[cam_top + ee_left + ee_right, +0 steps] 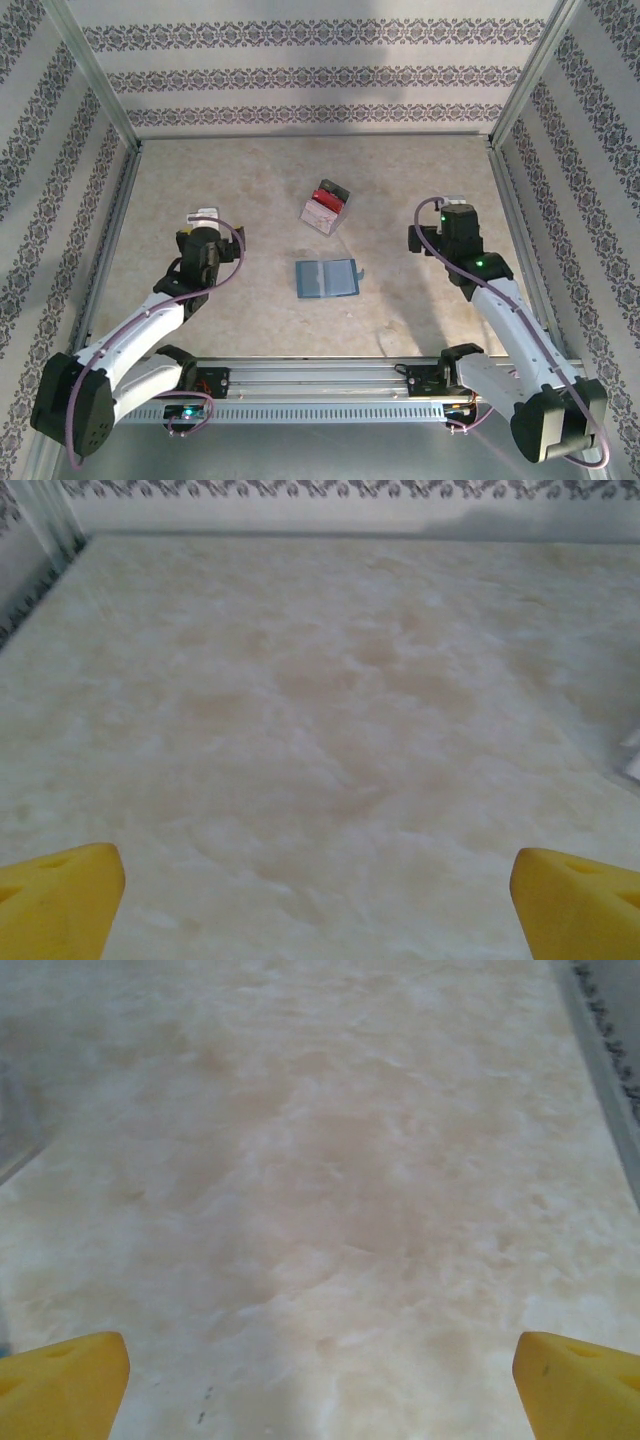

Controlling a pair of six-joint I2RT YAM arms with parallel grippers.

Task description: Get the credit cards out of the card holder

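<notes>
A pale, marbled table (200,190) with patterned walls on three sides, seen from above and behind. I take the card holder (327,278) as my landmark; it lies near the middle of the table, a little toward the near edge.

The left arm (140,330) reaches in from the near left corner and ends well to the left of the card holder. The right arm (510,320) reaches in from the near right corner and ends well to its right.

The card holder is teal-blue and lies flat and unfolded, its paler inside facing up. From above I cannot tell whether cards sit in its pockets.

Just beyond the card holder stands a clear plastic box (325,206) with red and dark contents, apart from it.

The left gripper (205,220) hangs left of the card holder, touching nothing. In its wrist camera its yellow fingers (60,900) stand wide apart over bare table, released and empty. The right gripper (450,208) hangs right of the card holder, and its yellow fingers (60,1385) are likewise spread, with nothing between them.

A small closure tab (361,275) sticks out from the card holder's right edge.

My reading: the holder is opened, neither hand has a card, and whether any are left to pull I cannot say.
</notes>
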